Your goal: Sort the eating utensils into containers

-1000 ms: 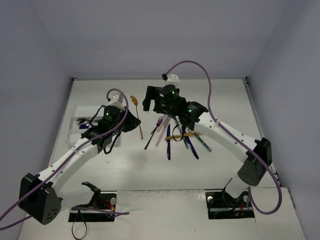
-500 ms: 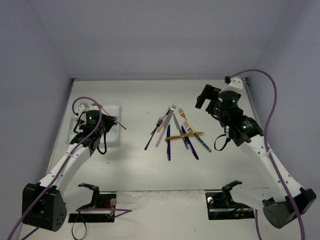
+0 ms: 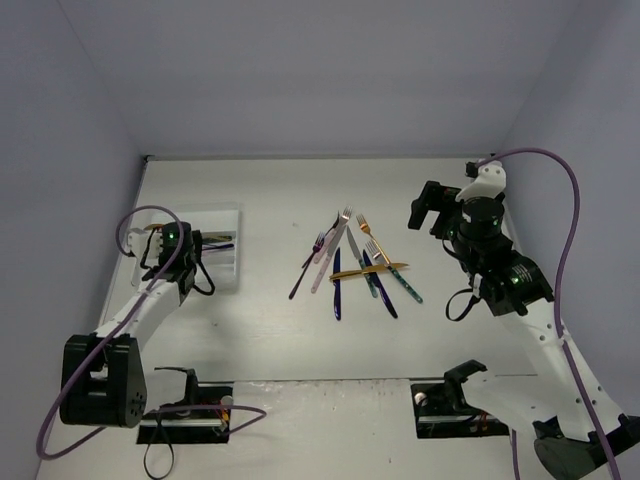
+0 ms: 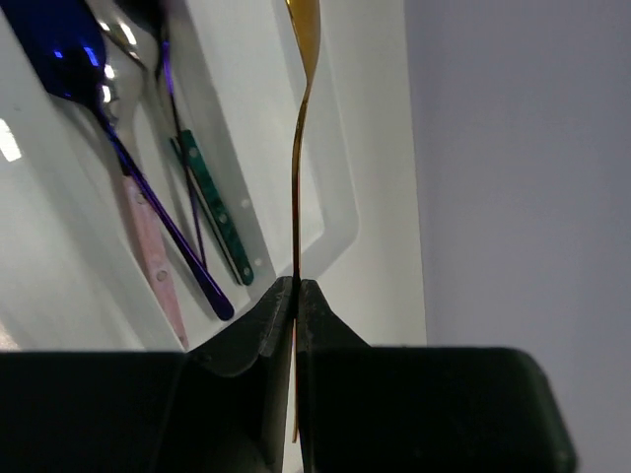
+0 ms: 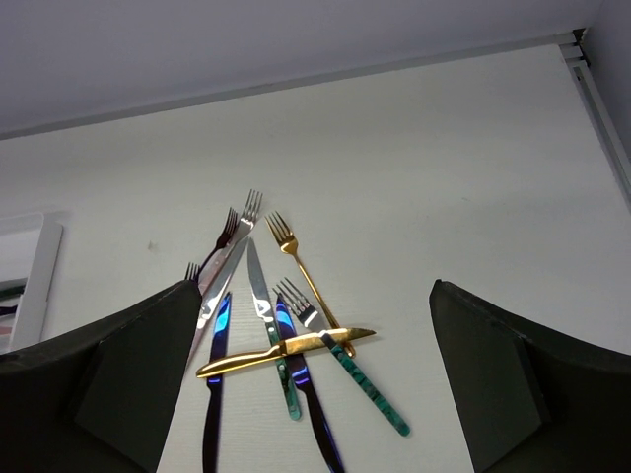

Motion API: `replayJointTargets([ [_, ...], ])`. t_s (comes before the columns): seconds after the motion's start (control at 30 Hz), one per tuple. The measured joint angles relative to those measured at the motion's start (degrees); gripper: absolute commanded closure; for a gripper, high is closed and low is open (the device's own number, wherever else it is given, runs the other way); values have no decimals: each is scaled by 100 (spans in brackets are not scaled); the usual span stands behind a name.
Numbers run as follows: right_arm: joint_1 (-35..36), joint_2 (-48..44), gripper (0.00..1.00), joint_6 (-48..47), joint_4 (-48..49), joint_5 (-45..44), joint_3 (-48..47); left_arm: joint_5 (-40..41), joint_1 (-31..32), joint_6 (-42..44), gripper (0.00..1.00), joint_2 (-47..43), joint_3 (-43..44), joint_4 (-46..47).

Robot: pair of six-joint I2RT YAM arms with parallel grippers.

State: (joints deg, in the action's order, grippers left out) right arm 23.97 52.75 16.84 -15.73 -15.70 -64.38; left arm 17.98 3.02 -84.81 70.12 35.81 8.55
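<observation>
My left gripper point(image 4: 297, 286) is shut on the thin handle of a gold spoon point(image 4: 299, 148), which reaches out over the white tray point(image 4: 340, 222). In the tray's containers lie a blue spoon point(image 4: 79, 69), a pink handle point(image 4: 153, 256) and a teal handle point(image 4: 219, 215). From above, the left gripper point(image 3: 188, 243) hangs over that tray point(image 3: 228, 282). My right gripper point(image 5: 315, 291) is open and empty, raised above the pile of eating utensils point(image 3: 350, 265). That pile holds a gold knife point(image 5: 286, 350), a gold fork point(image 5: 301, 266), a teal-handled fork point(image 5: 365, 389) and blue knives point(image 5: 212, 404).
The tray sits at the table's left side, close to the left wall point(image 4: 513, 148). The pile lies mid-table. The back wall point(image 5: 296, 39) stands behind it, and the right arm's purple cable point(image 3: 560, 180) loops high at the right.
The left arm has carried the gold spoon leftwards from mid-table to over the tray. The right arm has drawn back from the pile to the right, with its jaws spread wide.
</observation>
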Motion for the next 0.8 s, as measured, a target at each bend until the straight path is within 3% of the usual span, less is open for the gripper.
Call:
replayJointTargets([
  [0.37, 0, -75, 0, -351, -71, -146, 92, -118, -894, -511, 100, 1196, -135, 963],
  [0.8, 0, -91, 0, -441, -131, -233, 192, -636, -982, -749, 100, 1993, -115, 1967],
])
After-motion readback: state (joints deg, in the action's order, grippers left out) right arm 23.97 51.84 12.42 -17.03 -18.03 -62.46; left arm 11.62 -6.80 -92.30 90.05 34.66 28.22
